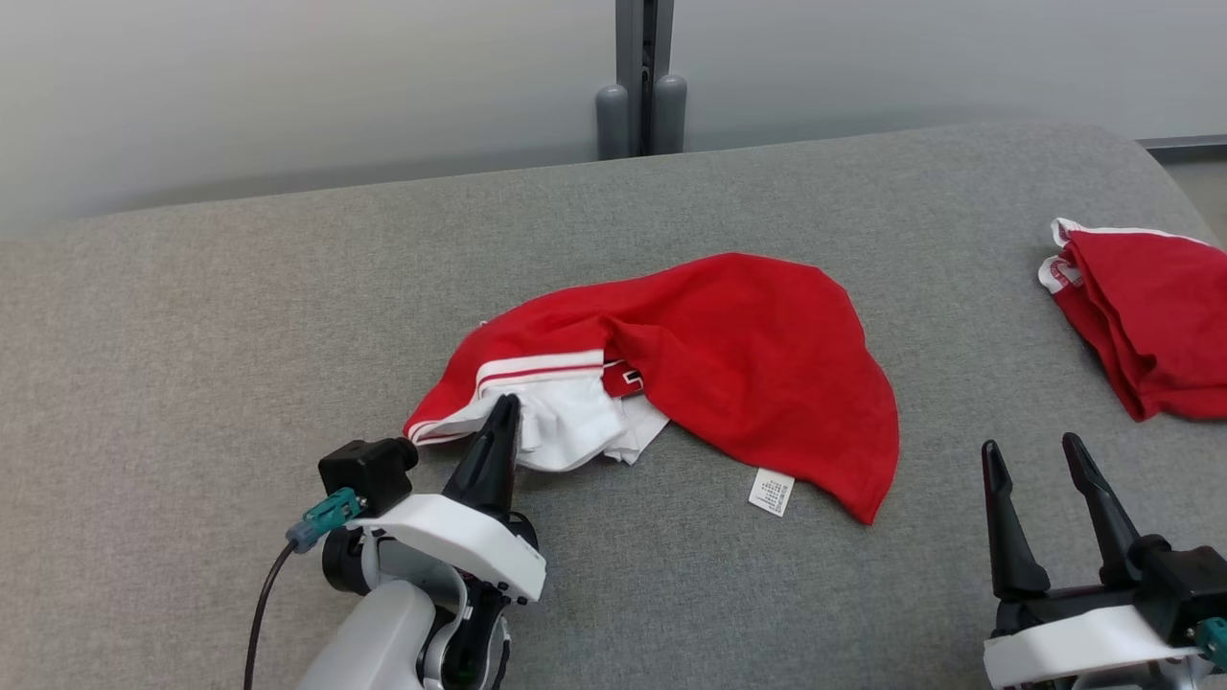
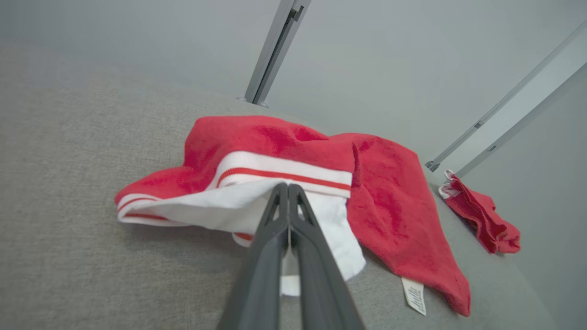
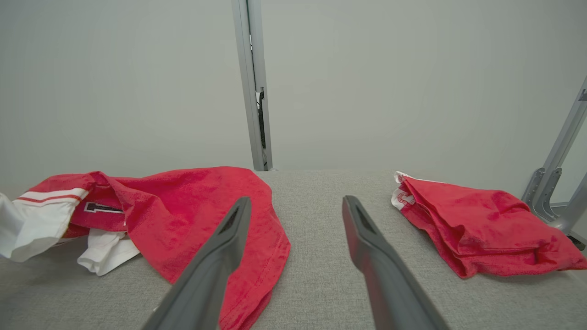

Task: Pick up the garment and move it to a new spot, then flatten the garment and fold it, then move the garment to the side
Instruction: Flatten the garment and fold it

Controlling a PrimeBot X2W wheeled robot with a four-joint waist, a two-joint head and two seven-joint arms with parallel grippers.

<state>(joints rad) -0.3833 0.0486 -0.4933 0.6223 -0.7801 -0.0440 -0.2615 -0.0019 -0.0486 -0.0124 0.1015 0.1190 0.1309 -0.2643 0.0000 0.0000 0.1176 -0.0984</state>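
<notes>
A crumpled red garment (image 1: 729, 355) of soft knit lies mid-bench (image 1: 192, 335) on grey woven cloth, its white part with red-striped ribbing (image 1: 537, 369) bunched at its 7 o'clock edge. There the left end effector (image 1: 505, 404) has its dark tapered fingers pressed together, pinching white fabric; the left wrist view shows cloth caught between them. The right end effector (image 1: 1030, 443) stands spread at 5 o'clock, touching nothing. A second red garment (image 1: 1141, 316) lies folded at 3 o'clock. The right wrist view shows a metal frame (image 3: 550, 183) beyond it.
</notes>
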